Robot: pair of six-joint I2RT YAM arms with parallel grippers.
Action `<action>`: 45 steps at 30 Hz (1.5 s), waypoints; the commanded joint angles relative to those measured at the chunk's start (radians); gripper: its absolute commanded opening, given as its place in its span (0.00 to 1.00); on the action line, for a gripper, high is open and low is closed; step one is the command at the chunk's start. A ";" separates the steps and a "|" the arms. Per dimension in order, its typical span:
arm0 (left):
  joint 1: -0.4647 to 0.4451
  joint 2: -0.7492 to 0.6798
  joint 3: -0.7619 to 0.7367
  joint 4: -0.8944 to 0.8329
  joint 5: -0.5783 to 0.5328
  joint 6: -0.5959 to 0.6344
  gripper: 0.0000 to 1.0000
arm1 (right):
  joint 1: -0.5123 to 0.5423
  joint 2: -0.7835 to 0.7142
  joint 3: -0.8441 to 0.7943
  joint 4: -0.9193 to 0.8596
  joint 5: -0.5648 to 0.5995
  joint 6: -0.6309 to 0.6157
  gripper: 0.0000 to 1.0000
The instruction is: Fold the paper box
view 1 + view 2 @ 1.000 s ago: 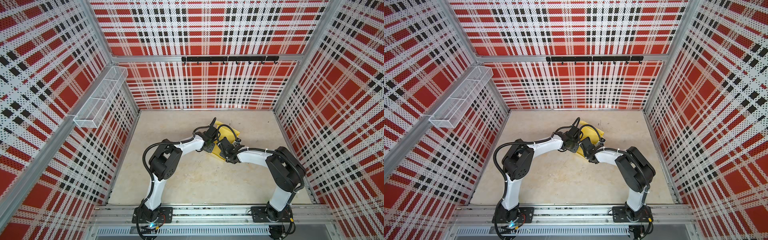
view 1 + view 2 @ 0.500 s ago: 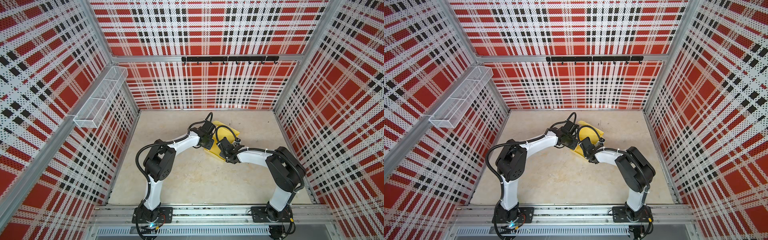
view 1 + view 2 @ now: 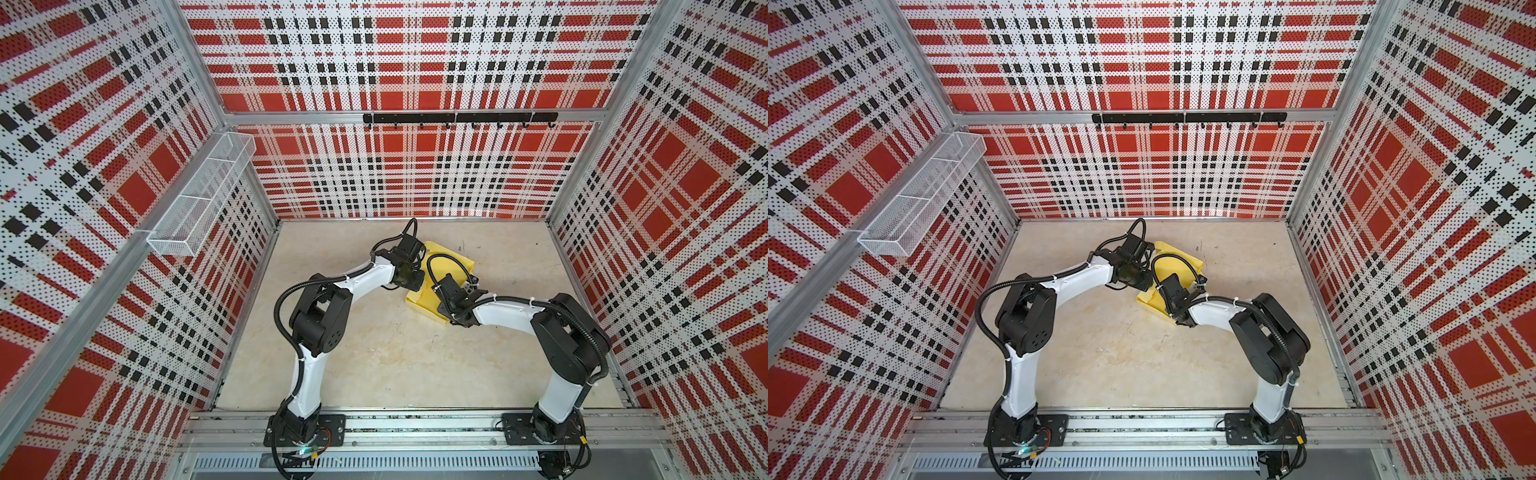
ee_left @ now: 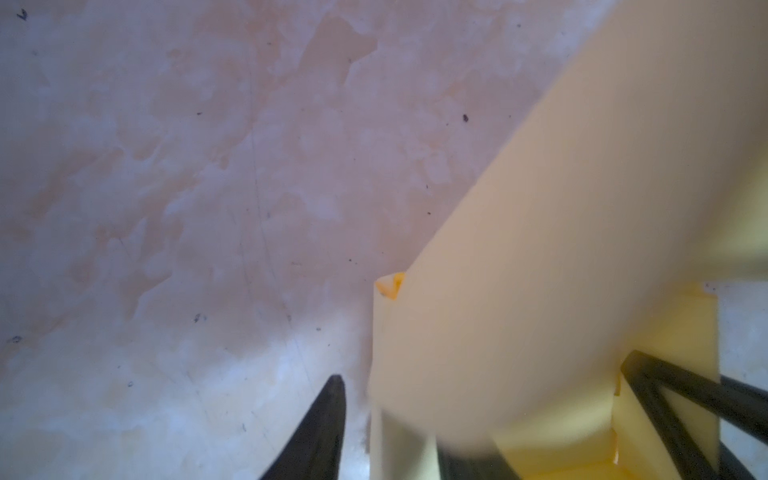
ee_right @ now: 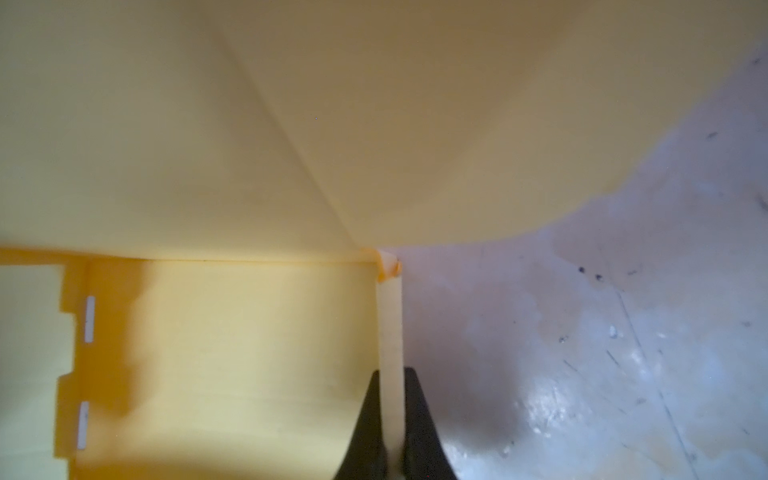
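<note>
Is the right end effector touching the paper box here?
Touching. The right wrist view shows the right end effector closed on a thin wall of the paper box, both fingers pressed against it.

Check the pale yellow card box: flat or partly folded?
Partly folded: the pale yellow card box has one wall upright in the right tool, a flap arching over.

No text, label, brand, number or sign is readable on the paper box (image 3: pixel 420 302), the checked walls (image 3: pixel 415 174) or the desk (image 3: pixel 374 353).
</note>
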 commanded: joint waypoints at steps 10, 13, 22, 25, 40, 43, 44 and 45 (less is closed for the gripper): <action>-0.081 0.059 0.001 -0.022 -0.152 0.023 0.29 | 0.015 0.020 0.015 -0.021 0.005 0.005 0.00; -0.091 0.065 -0.022 -0.021 -0.175 0.036 0.32 | 0.016 0.030 0.011 -0.008 -0.007 0.009 0.00; -0.087 0.059 -0.047 -0.047 -0.198 0.030 0.33 | 0.011 0.020 0.002 -0.009 -0.009 0.010 0.00; -0.096 0.037 -0.070 -0.049 -0.193 0.031 0.43 | 0.016 0.010 -0.008 -0.001 0.005 0.015 0.00; -0.092 -0.033 -0.136 -0.052 -0.128 -0.117 0.41 | 0.013 0.006 -0.011 0.012 0.007 0.013 0.00; -0.085 0.000 -0.123 -0.030 -0.118 -0.148 0.37 | 0.009 0.020 -0.006 0.017 -0.011 0.011 0.00; -0.082 0.007 -0.117 -0.034 -0.127 -0.158 0.36 | 0.008 0.019 0.002 0.004 -0.011 0.007 0.00; -0.079 0.006 -0.117 -0.034 -0.132 -0.163 0.35 | 0.007 0.015 0.003 -0.001 -0.005 0.005 0.00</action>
